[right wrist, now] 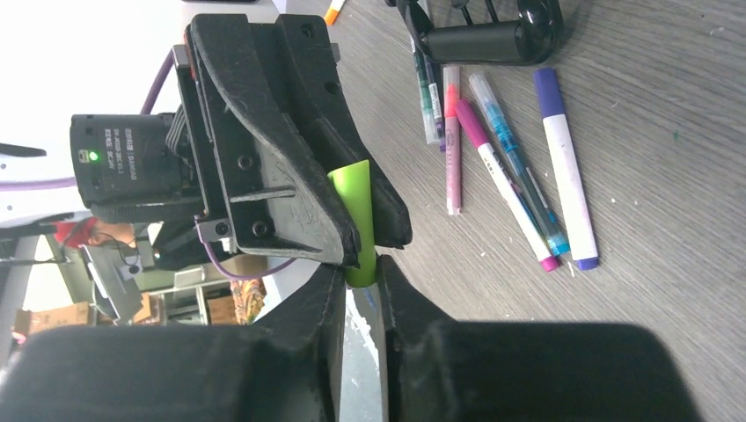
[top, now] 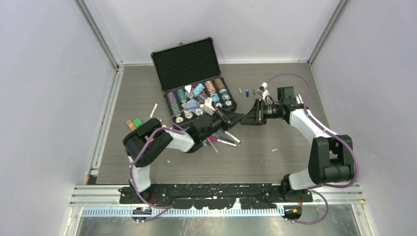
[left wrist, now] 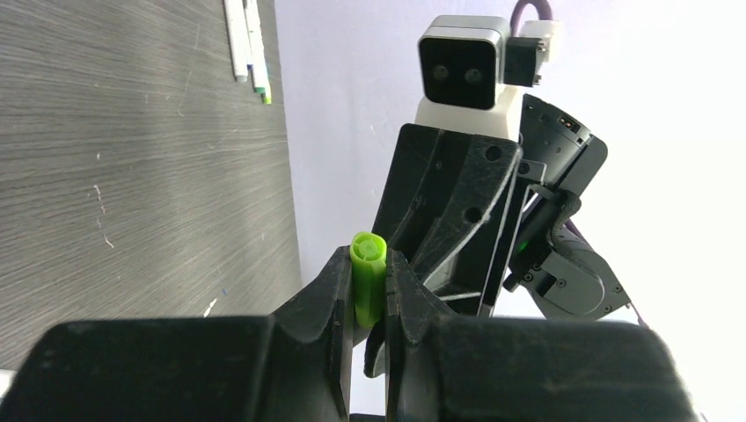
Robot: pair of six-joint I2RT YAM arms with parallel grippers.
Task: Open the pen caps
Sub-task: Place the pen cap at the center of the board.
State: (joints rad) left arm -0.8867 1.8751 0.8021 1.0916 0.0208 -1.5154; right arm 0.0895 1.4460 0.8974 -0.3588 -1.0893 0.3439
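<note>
I have 1 black case (top: 186, 63) with its lid up and rows of striped chips (top: 199, 91) in its tray. My left gripper (left wrist: 368, 281) is clamped on 1 lime pen (left wrist: 368, 251) cap, held above the table (top: 275, 162) right of the case. My right gripper (right wrist: 361, 271) flanks its other end; I can't tell if it pinches. 6 pens (right wrist: 506, 186) lie below, and 3 loose caps (top: 247, 92) lie beyond.

Case (top: 192, 73) upper centre on tabletop (top: 275, 157); caps (top: 247, 92) right of it, pens (top: 224, 140) below; left pincer (top: 238, 118) and right pincer (top: 252, 118) meet mid-frame, cap (right wrist: 352, 198) between.
</note>
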